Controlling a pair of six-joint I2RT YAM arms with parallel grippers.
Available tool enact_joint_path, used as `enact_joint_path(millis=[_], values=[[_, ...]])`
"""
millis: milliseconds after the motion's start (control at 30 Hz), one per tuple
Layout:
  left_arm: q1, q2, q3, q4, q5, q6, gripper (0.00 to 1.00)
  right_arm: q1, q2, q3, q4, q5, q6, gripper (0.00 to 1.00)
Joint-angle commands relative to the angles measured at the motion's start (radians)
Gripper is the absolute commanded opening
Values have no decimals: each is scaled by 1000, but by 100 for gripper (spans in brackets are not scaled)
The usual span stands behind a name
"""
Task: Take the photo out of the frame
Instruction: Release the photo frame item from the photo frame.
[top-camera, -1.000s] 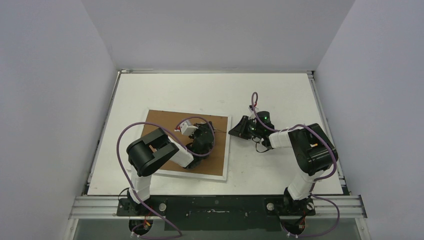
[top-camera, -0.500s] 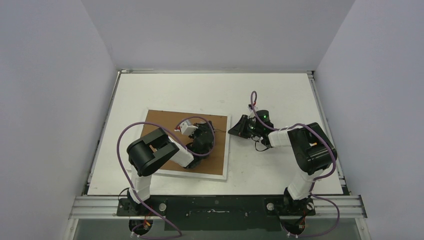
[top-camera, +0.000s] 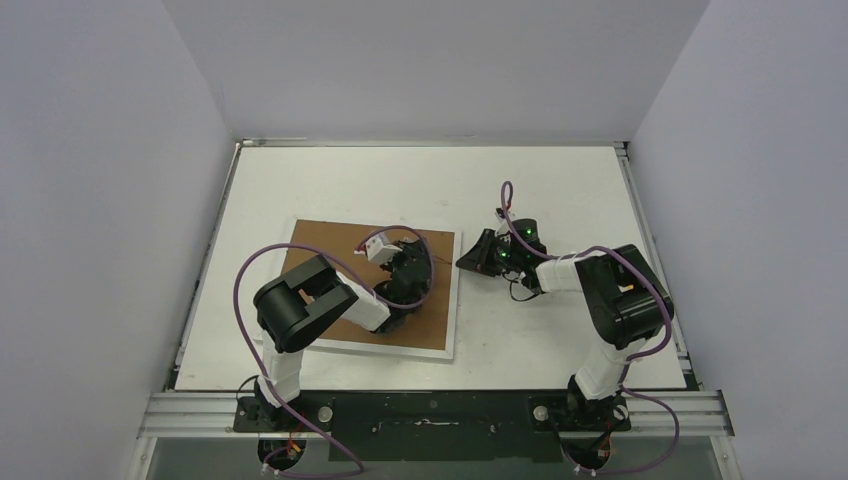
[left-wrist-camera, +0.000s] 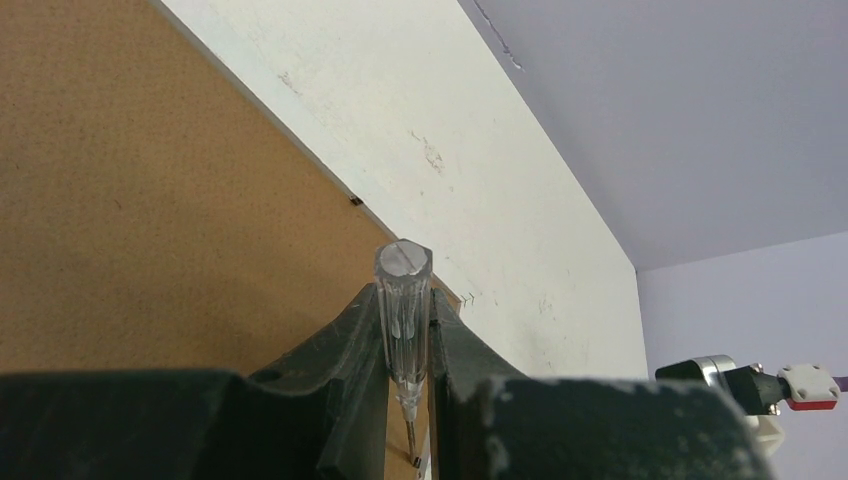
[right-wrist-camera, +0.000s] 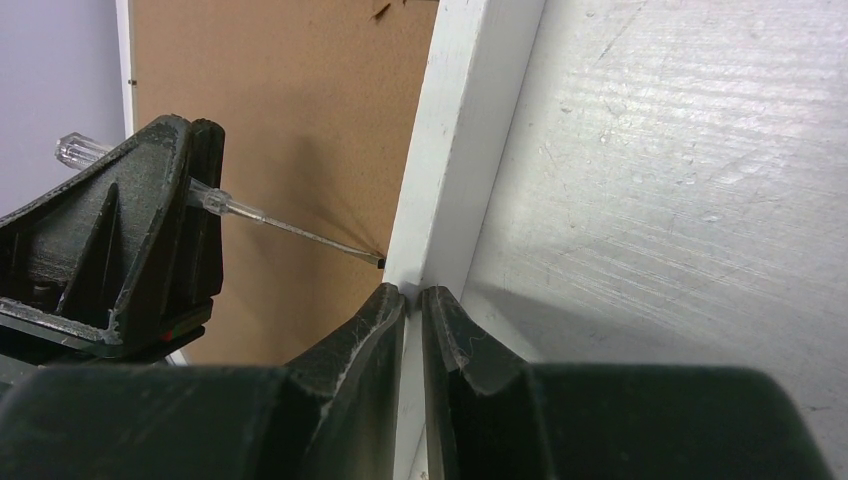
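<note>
Face-down frame (top-camera: 325, 240) with brown fibreboard back, narrow white border; clear-handled screwdriver (left-wrist-camera: 403, 262) grasped in left hand (left-wrist-camera: 406, 310); right hand (right-wrist-camera: 413, 295) clenched at border.

Frame (top-camera: 325, 240) lies back-up, front unseen; left arm (top-camera: 300, 312) hides part of its board overhead (screwdriver (left-wrist-camera: 403, 300) shaft half-hidden between left jaws).

The left gripper (top-camera: 413, 272) has turned slightly, its jaws, and the screwdriver (left-wrist-camera: 403, 300) in them, staying almost in place over the frame (top-camera: 325, 236); its white wrist camera (top-camera: 378, 246) sits higher than before.
</note>
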Motion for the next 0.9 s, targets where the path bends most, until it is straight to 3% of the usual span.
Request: enact_joint_path(millis=[0, 467, 867], values=[[-55, 8, 54, 55, 182, -7, 0, 34, 26, 10, 37, -80, 20, 14], [-56, -11, 108, 52, 306, 183, 0, -7, 35, 4, 57, -177, 65, 13], [-80, -14, 110, 111, 322, 288, 0, -35, 76, 26, 47, -260, 50, 13]])
